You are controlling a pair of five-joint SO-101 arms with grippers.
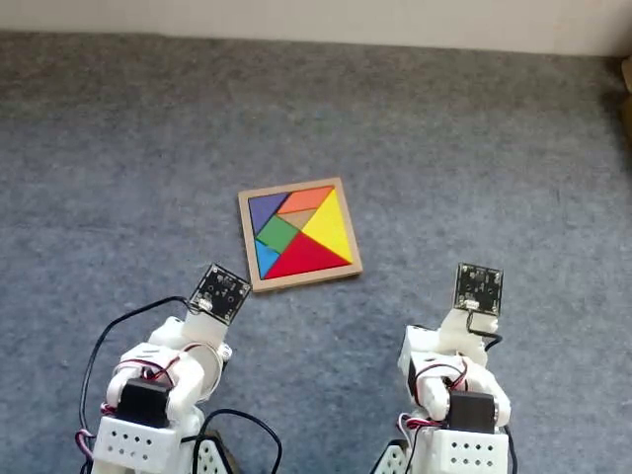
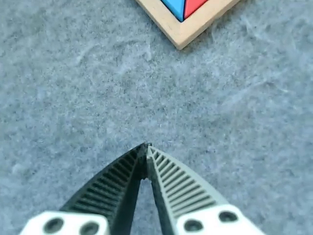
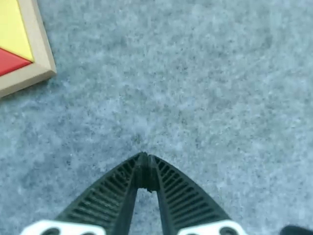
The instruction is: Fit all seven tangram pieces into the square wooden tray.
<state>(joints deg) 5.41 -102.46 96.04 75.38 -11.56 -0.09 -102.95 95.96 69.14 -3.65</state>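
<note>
The grey felt surface (image 1: pixel 474 148) carries the square wooden tray (image 1: pixel 306 278), which lies skewed ahead of both arms and nearer the left one. Coloured tangram pieces (image 1: pixel 326 232) fill it edge to edge. The left claw (image 2: pixel 147 147) and right claw (image 3: pixel 143 156) hang over bare felt. Each is pressed together on nothing, apart from the tray's near corners.

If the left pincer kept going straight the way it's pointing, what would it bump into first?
Probably the grey carpet right ahead of the left pincer; farther along sits a corner of the wooden tray, though depth is unclear.
</note>
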